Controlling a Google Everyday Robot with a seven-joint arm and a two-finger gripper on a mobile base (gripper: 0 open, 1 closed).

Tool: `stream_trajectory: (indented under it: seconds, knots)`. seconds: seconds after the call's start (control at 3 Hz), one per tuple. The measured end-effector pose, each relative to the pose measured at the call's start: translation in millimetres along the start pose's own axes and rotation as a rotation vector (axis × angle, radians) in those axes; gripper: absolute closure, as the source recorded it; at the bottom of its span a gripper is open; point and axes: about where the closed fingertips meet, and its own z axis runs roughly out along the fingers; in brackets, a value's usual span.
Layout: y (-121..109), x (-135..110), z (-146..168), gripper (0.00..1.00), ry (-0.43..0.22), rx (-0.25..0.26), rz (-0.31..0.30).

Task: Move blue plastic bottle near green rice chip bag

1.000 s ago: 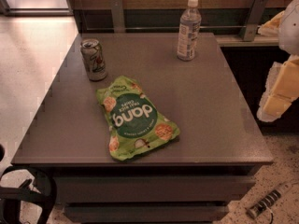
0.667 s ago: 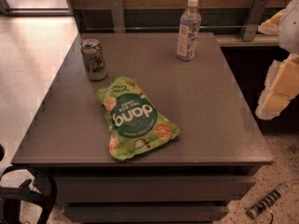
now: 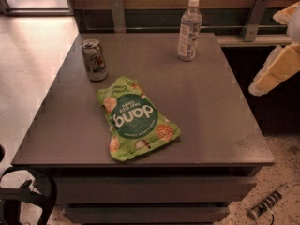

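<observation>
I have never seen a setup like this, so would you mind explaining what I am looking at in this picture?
This is a single camera's view, looking down on a grey table. The machine is a wheeled robot with one arm. The pale, yellowish shape at the right edge is its gripper, off the table's right side and touching nothing. A water bottle stands near the far edge, a soda can stands at the left, and a green chip bag lies flat in the middle. Nothing is held. The job is to move the bottle next to the bag.
</observation>
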Motion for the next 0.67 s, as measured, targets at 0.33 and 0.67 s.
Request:
stream_trajectory:
  seconds: [0.33, 0.67]
  knots:
    - [-26, -4, 26, 0.00, -0.148, 0.059, 0.122]
    - [-55, -19, 49, 0.00, -0.307, 0.118, 0.196]
